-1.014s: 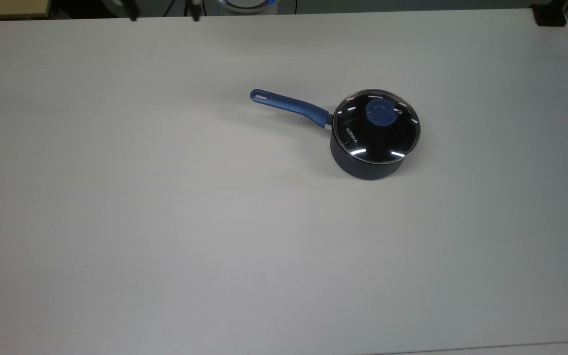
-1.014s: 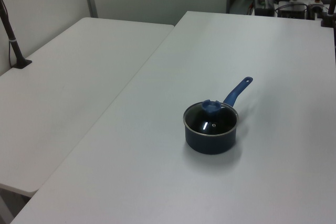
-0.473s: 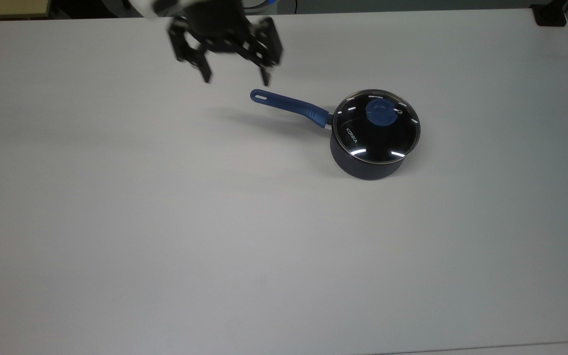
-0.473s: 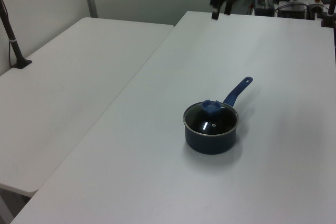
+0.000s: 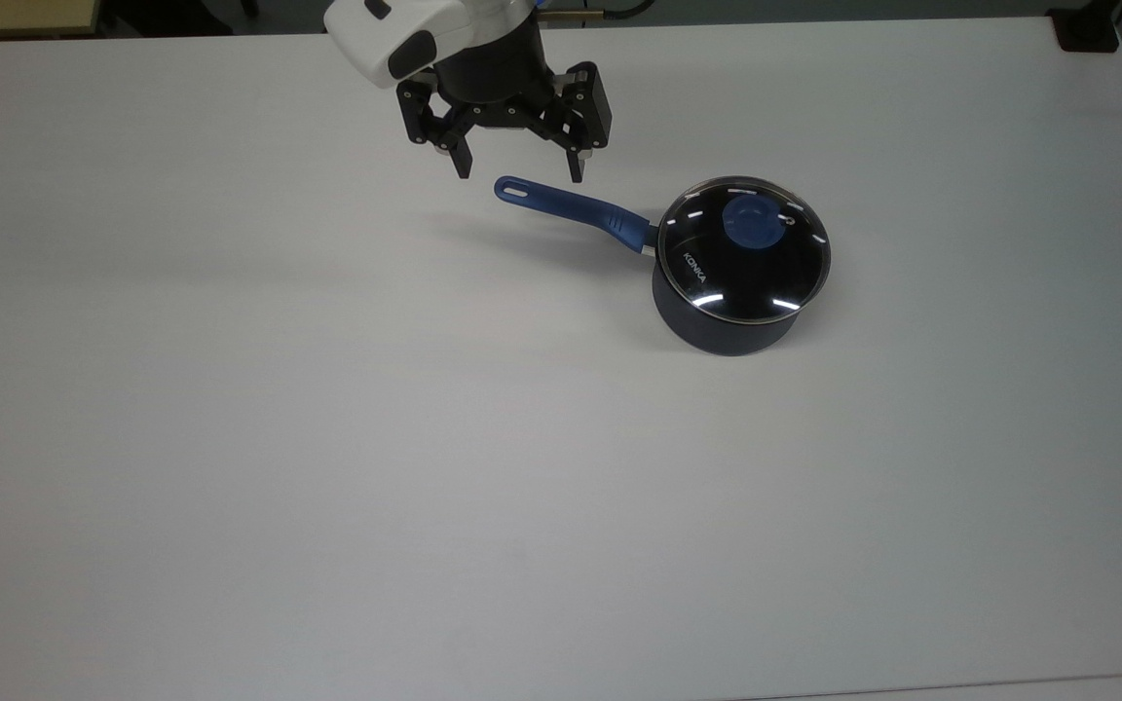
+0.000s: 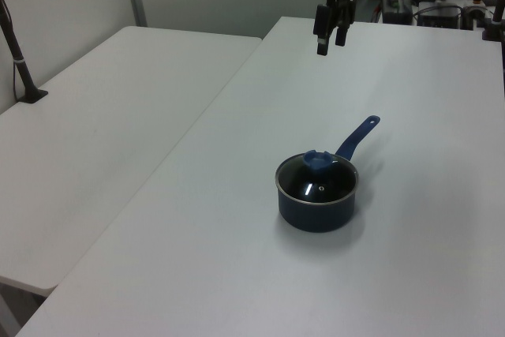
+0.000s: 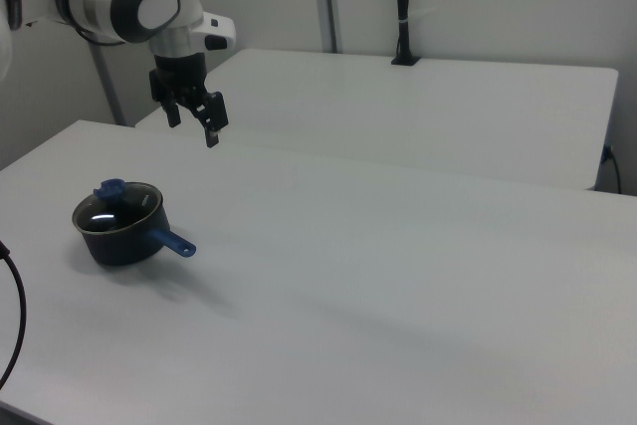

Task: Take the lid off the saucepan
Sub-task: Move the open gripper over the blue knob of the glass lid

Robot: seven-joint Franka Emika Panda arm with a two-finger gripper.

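Observation:
The saucepan (image 5: pixel 729 326) (image 6: pixel 316 212) (image 7: pixel 119 244) is a small dark pot standing on the white table, right of centre in the top view. Its long blue handle (image 5: pixel 571 206) points to the top view's upper left. The glass lid (image 5: pixel 766 273) (image 6: pixel 304 185) (image 7: pixel 127 206) rests on the pot, with a blue knob (image 5: pixel 754 222) (image 6: pixel 318 160) at its centre. My gripper (image 5: pixel 520 175) (image 6: pixel 330 45) (image 7: pixel 192 131) is open and empty. It hangs well above the table, just beyond the handle's tip in the top view and apart from the pan.
A second white table (image 6: pixel 102 116) adjoins this one on the left view's left, with a black clamped post (image 6: pixel 20 61) at its edge. A black clamp (image 5: pixel 1087 34) sits at the top view's upper right corner. A dark cable (image 7: pixel 12 316) hangs at the right view's left edge.
The arm has come in from the top view's upper edge, moving down and to the right toward the handle's tip, gripper open throughout. The saucepan and lid have not moved.

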